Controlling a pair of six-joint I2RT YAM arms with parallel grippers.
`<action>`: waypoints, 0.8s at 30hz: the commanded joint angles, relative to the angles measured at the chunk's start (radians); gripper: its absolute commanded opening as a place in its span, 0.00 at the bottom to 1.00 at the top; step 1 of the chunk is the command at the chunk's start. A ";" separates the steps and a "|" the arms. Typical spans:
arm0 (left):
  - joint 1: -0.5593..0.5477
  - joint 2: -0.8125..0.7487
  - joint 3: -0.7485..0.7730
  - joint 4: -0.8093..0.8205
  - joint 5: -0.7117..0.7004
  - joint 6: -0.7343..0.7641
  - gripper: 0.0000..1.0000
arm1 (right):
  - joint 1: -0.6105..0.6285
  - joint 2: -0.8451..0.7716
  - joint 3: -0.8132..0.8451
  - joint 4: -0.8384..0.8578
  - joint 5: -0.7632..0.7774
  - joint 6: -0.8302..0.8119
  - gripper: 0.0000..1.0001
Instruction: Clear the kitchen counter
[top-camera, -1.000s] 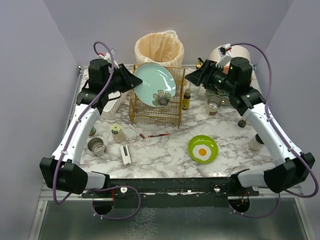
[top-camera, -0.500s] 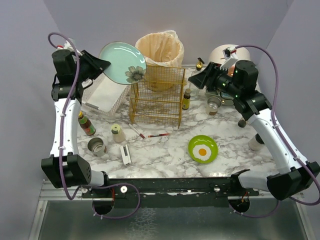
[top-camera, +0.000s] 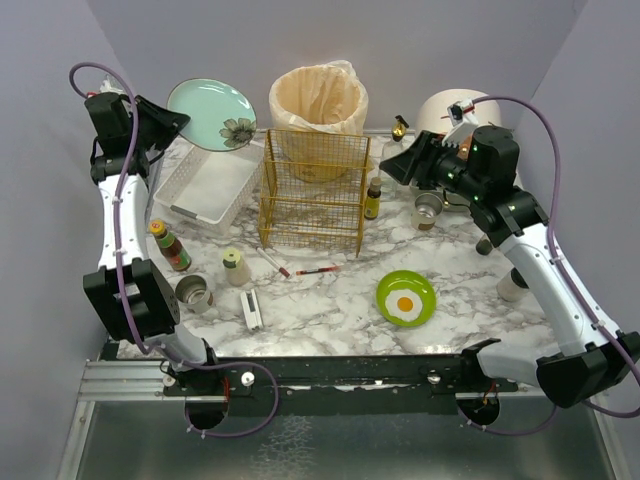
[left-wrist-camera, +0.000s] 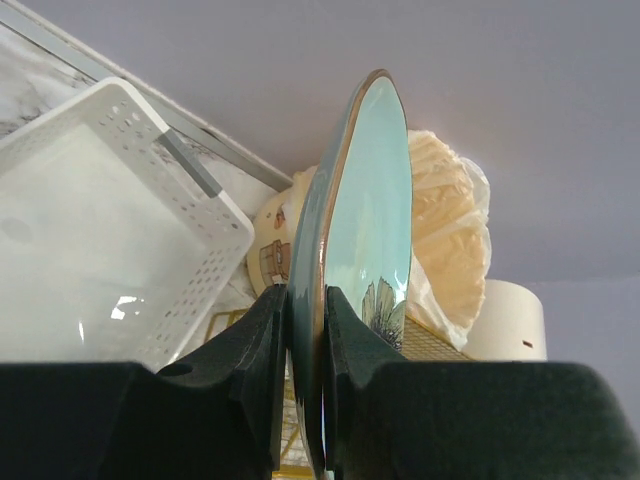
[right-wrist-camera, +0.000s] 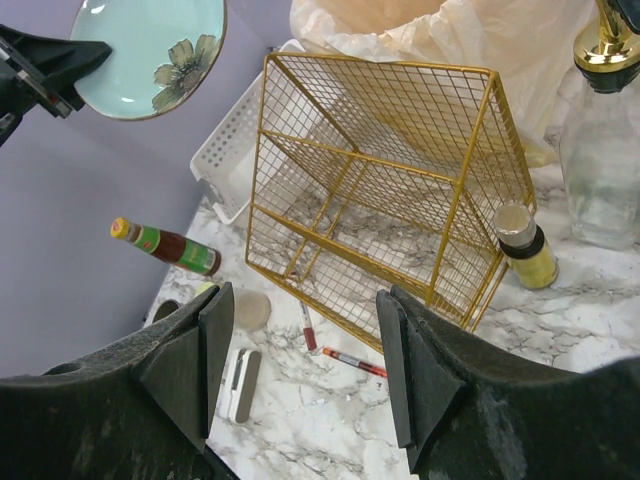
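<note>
Left tool (top-camera: 180, 122) is raised at the far left, jaws narrow and clamped on the rim of the teal plate (top-camera: 211, 113), which is held in the air near the far end of the white slotted tray (top-camera: 205, 186). In the left wrist view the plate stands edge-on, its lower rim lost between the fingers (left-wrist-camera: 262, 360). Right tool (right-wrist-camera: 305, 300) has jaws wide with nothing in them, high up to the right of the gold wire rack (right-wrist-camera: 370, 190). Marble surface (top-camera: 330, 300) spans mid-frame beneath both arms, carrying a green dish (top-camera: 406, 298) and a sauce bottle (top-camera: 170, 246). Pale cup (top-camera: 512, 285) at right is half hidden by the right arm. Glass bottle (right-wrist-camera: 605, 170) is cut off at the frame edge.
</note>
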 joint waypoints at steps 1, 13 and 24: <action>0.003 0.045 0.087 0.125 -0.038 0.006 0.00 | -0.001 -0.028 -0.017 -0.027 0.036 -0.023 0.65; 0.003 0.170 0.132 0.068 -0.139 0.079 0.00 | 0.000 -0.041 -0.042 -0.041 0.063 -0.049 0.65; -0.062 0.264 0.210 -0.031 -0.255 0.209 0.00 | 0.000 -0.046 -0.050 -0.046 0.076 -0.070 0.66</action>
